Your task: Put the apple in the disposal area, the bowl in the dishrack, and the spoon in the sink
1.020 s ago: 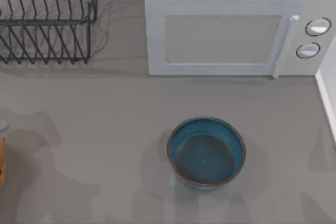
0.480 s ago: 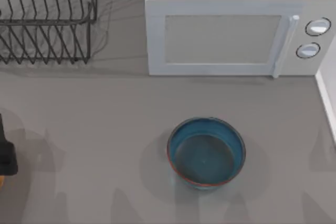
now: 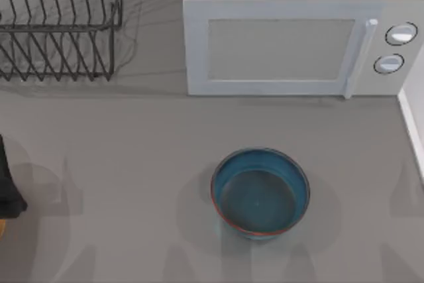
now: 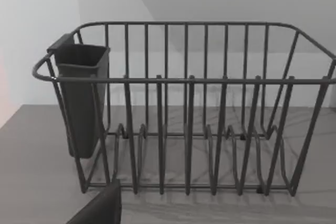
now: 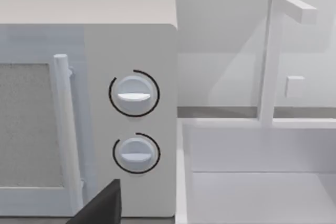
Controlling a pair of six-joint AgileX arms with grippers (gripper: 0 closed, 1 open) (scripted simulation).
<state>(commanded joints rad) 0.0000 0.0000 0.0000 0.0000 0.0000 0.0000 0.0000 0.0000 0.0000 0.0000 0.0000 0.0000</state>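
Dishrack [image 3: 59, 21] stands ahead of the left arm [image 3: 10, 187], empty; a dark cup [image 4: 81, 95] hangs on its end. The microwave [image 3: 291, 38] sits beside it. The bowl [image 3: 260, 192] rests well off toward the right, untouched, probably the next pick. Whether either gripper is parted, I cannot tell.

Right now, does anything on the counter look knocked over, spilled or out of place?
Nothing stands out. The bowl sits upright and empty on the table, in front of the closed microwave. The dishrack stands square at the back left, holding no dishes.
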